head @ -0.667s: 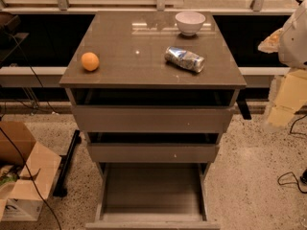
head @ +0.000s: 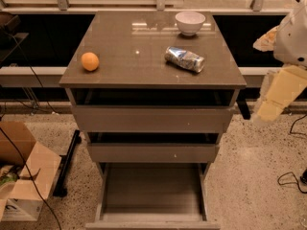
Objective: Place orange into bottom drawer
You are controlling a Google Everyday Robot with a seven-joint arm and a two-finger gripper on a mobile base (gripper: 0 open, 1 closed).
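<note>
Orange (head: 89, 61) sits on the left of the cabinet top (head: 139, 78), near the front edge. A white bowl (head: 190, 22) and a crushed can (head: 184, 59) are further right. The bottom drawer (head: 152, 188) is pulled out. The gripper (head: 272, 103) hangs right of the cabinet, well apart from the orange; it is spread open.

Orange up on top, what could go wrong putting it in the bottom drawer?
The orange is round and sits near the top's left edge, so a nudge might roll it off. The pincer hangs right of the cabinet, with the crushed can between. The upper drawers jut above the bottom drawer, risking bumps.
</note>
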